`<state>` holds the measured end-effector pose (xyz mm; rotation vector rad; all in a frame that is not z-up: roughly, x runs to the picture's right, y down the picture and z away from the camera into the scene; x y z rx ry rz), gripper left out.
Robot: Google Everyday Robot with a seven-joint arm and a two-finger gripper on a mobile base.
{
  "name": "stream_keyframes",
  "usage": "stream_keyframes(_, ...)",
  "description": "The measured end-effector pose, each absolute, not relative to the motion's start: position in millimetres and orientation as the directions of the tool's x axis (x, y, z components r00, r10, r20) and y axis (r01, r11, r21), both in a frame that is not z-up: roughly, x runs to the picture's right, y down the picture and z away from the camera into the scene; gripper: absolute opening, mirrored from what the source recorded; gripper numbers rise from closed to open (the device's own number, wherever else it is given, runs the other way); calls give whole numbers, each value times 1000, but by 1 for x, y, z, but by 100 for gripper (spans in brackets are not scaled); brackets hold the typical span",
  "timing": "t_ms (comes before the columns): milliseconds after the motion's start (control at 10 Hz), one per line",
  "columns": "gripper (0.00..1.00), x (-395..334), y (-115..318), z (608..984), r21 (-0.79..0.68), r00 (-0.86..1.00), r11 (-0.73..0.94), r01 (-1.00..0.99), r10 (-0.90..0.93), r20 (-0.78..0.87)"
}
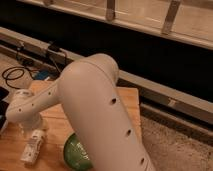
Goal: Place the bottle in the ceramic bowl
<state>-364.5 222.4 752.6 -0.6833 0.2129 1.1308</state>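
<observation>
My gripper (22, 130) is down at the far left edge of the wooden table (131, 102), hanging low over the boards. My own big white arm (100, 115) blocks a lot of the shot. The fingers are spread apart and not holding anything, though that corner is murky, so take the "not holding" part as my best read.

The bottle (34, 146) is lying on its side on the wood, just beside my gripper on the side nearer the camera. I can't tell whether a finger is touching it. The ceramic bowl (76, 154) sits on the table just past the bottle, farther from my gripper. It's dark green and glossy, and half hidden behind my arm.

Away from my gripper, past the back edge of the table, black cables (12, 75) are looped on the floor. A long pale ledge (165, 97) runs along a dark wall behind that. Off the table's far side from my gripper there's speckled flooring (172, 145).
</observation>
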Motion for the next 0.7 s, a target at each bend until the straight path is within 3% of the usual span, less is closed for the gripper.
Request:
stream_keyframes(500, 64, -365, 245, 779, -414, 415, 200, -888, 735, -536)
stream_keyframes(700, 48, -366, 248, 780, -414, 424, 211, -885, 732, -533)
